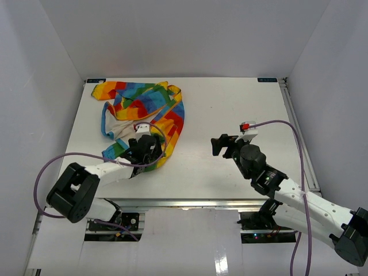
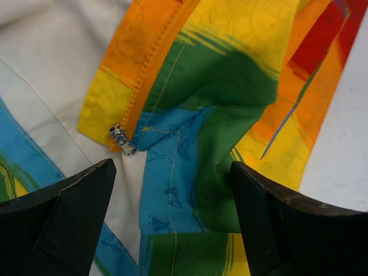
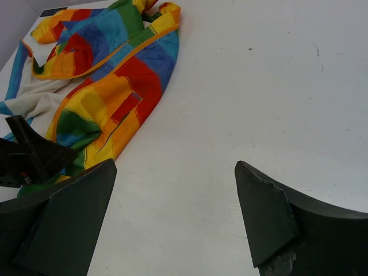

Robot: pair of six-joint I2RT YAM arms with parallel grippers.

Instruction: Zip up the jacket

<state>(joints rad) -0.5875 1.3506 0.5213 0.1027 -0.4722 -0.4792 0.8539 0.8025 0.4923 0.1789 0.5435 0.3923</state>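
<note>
L gripper (image 1: 144, 150) spread wide over jacket (image 1: 146, 106), upper left, holding nothing. R gripper (image 1: 221, 145) wide too, empty. 1 jacket, 2 grippers.

- A white table (image 1: 230, 103), boxed in by pale walls (image 1: 172, 34) on three sides, carries one item.
- The jacket (image 1: 150, 112), in rainbow patches, lies crumpled and open on the table's far-left part, with its white lining showing toward the left edge.
- Its orange zipper is undone, with the metal slider (image 2: 122, 140) at the low end of the teeth.
</note>
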